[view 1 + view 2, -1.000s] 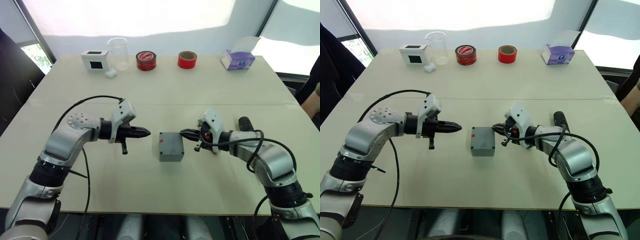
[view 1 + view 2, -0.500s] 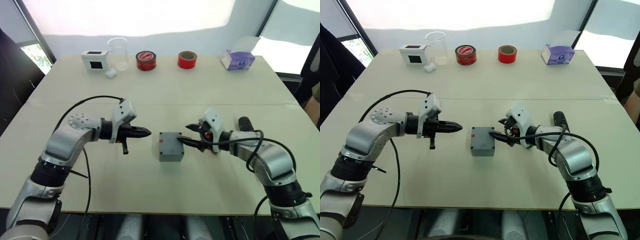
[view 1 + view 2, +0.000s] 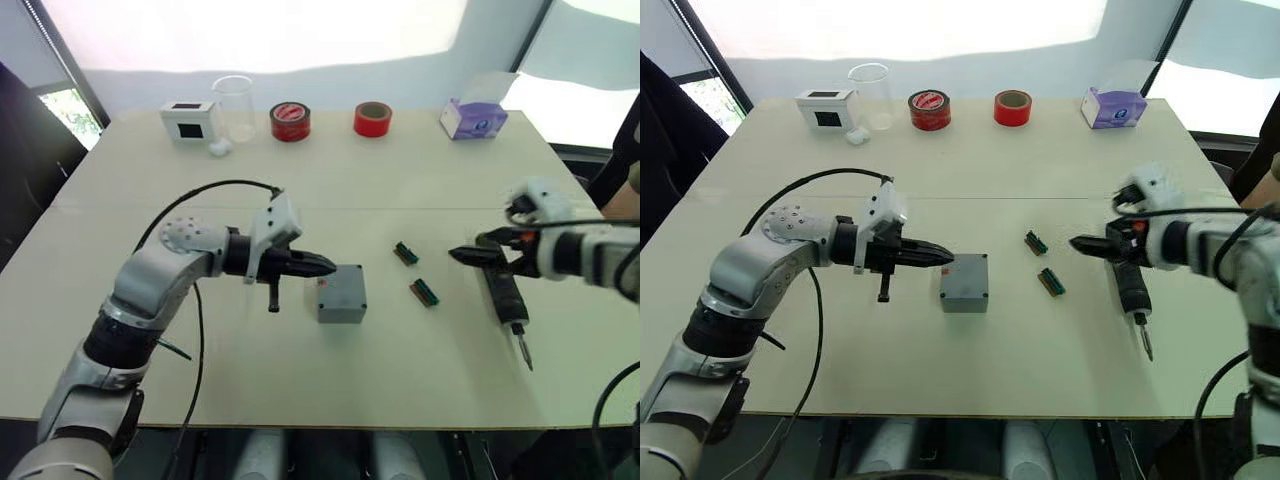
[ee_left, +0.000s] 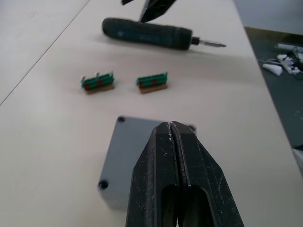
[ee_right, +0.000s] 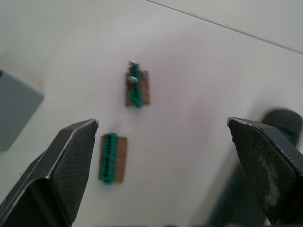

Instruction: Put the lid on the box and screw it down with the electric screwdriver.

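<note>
The grey box sits mid-table, closed on top by the flat grey lid, which has corner screw holes. My left gripper is shut, and its tips reach over the box's left edge above the lid. The black electric screwdriver lies flat on the table at the right, with its bit pointing toward the front edge. My right gripper hovers just left of the screwdriver's handle. It is open wide with nothing between its fingers.
Two small green terminal blocks lie between the box and the screwdriver. Along the far edge stand a white box with a black face, a clear beaker, two red tape rolls and a purple tissue box.
My right gripper has opened and pulled away from the box to the right, beside the screwdriver, uncovering two green blocks. My left gripper has moved right up to the box.
</note>
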Controlling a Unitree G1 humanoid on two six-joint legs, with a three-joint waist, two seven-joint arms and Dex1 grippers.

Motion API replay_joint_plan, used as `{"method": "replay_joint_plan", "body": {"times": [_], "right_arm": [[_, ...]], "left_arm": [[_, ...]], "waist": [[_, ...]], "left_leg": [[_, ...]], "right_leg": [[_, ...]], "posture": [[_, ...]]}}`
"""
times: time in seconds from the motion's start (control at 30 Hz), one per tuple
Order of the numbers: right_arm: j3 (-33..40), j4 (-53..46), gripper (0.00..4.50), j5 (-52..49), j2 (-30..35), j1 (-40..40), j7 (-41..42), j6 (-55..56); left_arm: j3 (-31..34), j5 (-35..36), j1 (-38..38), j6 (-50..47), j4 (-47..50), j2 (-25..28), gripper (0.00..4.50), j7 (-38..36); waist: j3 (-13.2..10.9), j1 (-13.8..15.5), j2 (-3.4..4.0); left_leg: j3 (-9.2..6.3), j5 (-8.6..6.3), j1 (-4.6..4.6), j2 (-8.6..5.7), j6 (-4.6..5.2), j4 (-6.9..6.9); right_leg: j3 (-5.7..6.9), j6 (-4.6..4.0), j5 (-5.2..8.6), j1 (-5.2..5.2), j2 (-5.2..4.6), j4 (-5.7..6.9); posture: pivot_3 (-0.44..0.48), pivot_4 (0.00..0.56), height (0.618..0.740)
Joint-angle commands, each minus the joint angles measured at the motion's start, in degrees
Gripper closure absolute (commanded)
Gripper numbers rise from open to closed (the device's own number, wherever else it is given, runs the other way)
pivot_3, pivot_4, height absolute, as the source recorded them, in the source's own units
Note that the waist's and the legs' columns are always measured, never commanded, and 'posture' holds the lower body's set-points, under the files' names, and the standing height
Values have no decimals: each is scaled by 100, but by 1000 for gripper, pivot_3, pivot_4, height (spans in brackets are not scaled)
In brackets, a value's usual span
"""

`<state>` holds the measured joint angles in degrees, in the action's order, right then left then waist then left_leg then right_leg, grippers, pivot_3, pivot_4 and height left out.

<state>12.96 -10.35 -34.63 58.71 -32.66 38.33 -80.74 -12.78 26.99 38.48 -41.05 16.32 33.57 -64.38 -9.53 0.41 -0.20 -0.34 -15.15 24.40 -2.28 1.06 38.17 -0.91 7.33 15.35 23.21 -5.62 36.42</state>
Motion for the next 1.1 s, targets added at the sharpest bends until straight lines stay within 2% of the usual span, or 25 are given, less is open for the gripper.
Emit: {"method": "replay_joint_plan", "body": {"times": [0.03,0.13,0.27,0.5,0.8,1.0,1.1], "right_arm": [[-207,295,35,30,595,-60,237,-217],[-456,743,35,11,871,-87,358,-508],[-663,1429,35,-145,915,-280,565,-1113],[-1218,1691,35,-213,866,-317,697,-1175],[-2601,2203,35,365,798,-756,933,-624],[-3147,2609,35,763,641,-935,1080,-258],[-3378,2689,707,954,626,-989,1201,-74]], "left_arm": [[-100,100,74,130,190,-27,4500,-154],[-241,15,65,257,109,-45,4500,-259],[-385,-49,49,403,156,-92,4500,-300],[-320,206,-95,251,521,-157,4500,-183],[-266,309,-332,70,804,-124,4500,132],[-176,367,-422,8,845,-103,4500,325],[-111,371,-470,-12,861,-72,4500,407]], "waist": [[0,1,1],[0,0,1],[0,1,1],[0,8,1],[0,9,3],[1,16,-1],[4,13,-6]], "left_leg": [[0,0,0,1,0,-4],[2,0,1,3,0,-5],[8,0,1,1,1,-2],[7,-1,1,2,1,-2],[7,-1,2,1,1,-1],[6,0,1,1,1,2],[5,-1,-1,1,1,6]], "right_leg": [[0,-1,1,0,1,-3],[1,-1,0,-1,2,-9],[-3,0,0,-2,0,-10],[-3,1,-1,-1,0,-10],[-2,1,-1,0,0,-10],[0,1,-1,-3,1,-10],[1,1,-1,-10,1,-12]], "posture": [[0,150,740],[0,150,740],[0,150,740],[0,150,740],[0,150,740],[0,150,740],[0,150,740]]}}
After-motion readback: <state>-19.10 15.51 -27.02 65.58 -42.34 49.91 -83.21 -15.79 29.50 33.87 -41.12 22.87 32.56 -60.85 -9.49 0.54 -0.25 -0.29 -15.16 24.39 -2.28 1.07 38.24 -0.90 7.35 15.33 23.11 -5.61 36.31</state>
